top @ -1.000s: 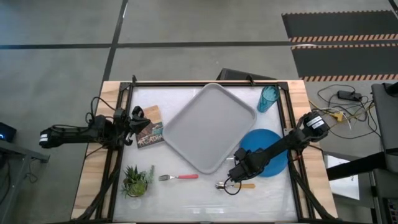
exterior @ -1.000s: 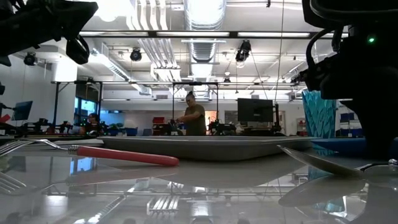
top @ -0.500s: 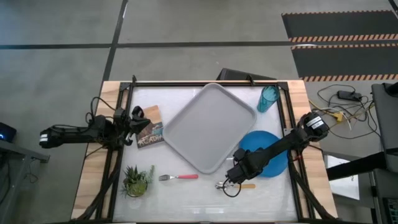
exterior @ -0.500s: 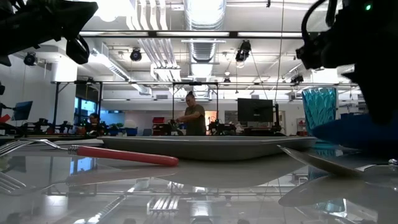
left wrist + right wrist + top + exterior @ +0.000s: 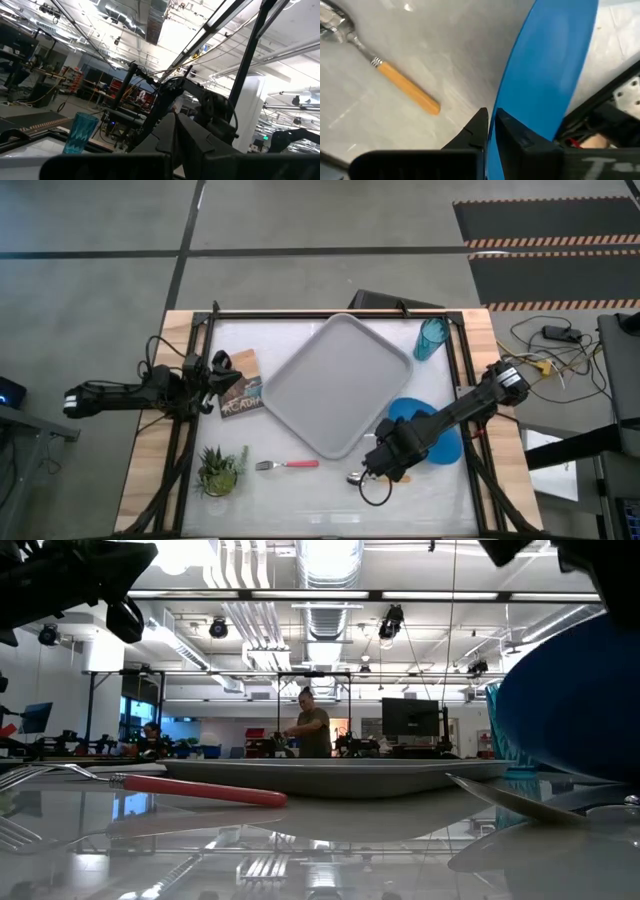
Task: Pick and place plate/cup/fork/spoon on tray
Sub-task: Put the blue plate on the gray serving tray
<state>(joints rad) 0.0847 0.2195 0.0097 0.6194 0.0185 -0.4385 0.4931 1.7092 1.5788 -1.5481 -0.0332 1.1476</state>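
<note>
The bright blue plate (image 5: 428,432) is held tipped up at the table's near right, and fills the right of the low view (image 5: 575,700). My right gripper (image 5: 385,463) is shut on its rim. The orange-handled spoon (image 5: 407,90) lies on the table just beside that gripper. The pink-handled fork (image 5: 288,464) lies flat to its left. The grey tray (image 5: 335,385) lies in the middle. The teal cup (image 5: 432,338) stands at the far right. My left gripper (image 5: 218,375) waits shut at the table's left, over a book. My right gripper pinches the plate's rim (image 5: 492,127) between its two fingers (image 5: 479,129), one on each face, at the plate's near-left side. The arm reaches in slanting from the table's right. The plate is tilted steeply; I cannot tell if its lower rim touches the table.
A small potted plant (image 5: 220,470) stands at the near left. A book (image 5: 240,385) lies under the left gripper. A black frame (image 5: 462,380) runs round the table. People show in the room beyond (image 5: 312,730). A strip of bare table lies near the front edge.
My right gripper has risen and turned, tipping the plate from flat on the table to steeply tilted. In the low view the plate has swung up from a thin low band to a broad blue face in front of the cup. The spoon and fork have stayed put.
</note>
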